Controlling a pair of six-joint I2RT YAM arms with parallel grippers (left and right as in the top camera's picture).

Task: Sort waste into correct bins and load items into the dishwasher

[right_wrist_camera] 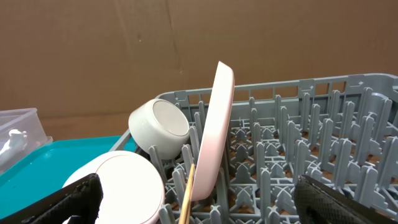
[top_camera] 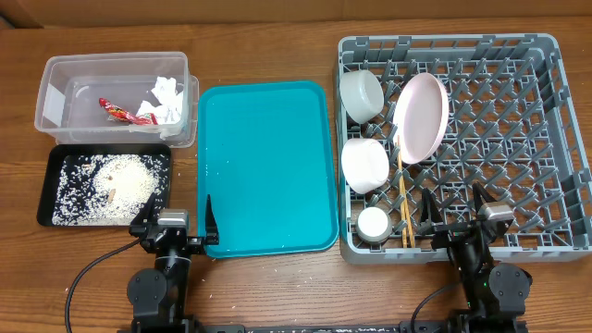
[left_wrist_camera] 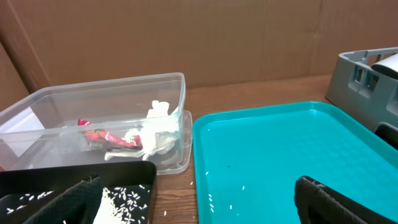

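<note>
**Loose grains and a leaning plate are the weak spots**

The sorting looks all but finished, so the hazards lie in whatever is loose. A few stray grains (left_wrist_camera: pixel 231 208) lie on the teal tray (top_camera: pixel 268 139) near its left edge, and more speckle the counter (top_camera: pixel 277 287) in front of it. By my reading they are the only waste not in a bin, and a careless sweep could scatter them further.

Left of the teal tray, the black tray (top_camera: pixel 44 199) holds the heap of rice (top_camera: pixel 120 180). Behind it, the clear tub (top_camera: pixel 51 102) holds the napkins (top_camera: pixel 166 97) and the red wrapper (top_camera: pixel 118 112).

The left arm (top_camera: pixel 159 282) is raised in front of the teal tray's front left corner. The left fingers (left_wrist_camera: pixel 336 202) are spread wide and hold nothing, one over the black tray's near corner and the other over the teal tray's edge. A downward move from there could catch either rim and spill rice.

Right of the teal tray stands the dish rack (top_camera: pixel 518 139). In it the pink plate (top_camera: pixel 422 116) stands on edge between pegs, near the bowl (top_camera: pixel 361 92), a white dish (top_camera: pixel 364 164) and the cup (top_camera: pixel 374 224). The chopsticks (top_camera: pixel 405 208) lie on the lattice floor just beside the cup. Being thin, they could slip through the lattice, and a knock could tip the plate.

The right arm (top_camera: pixel 490 277) is raised at the rack's front edge, farther from the teal tray than the chopsticks. The right fingers (right_wrist_camera: pixel 339 199) are wide and empty, and point in over the pegs. A careless reach could clip a peg or the rack wall.
</note>
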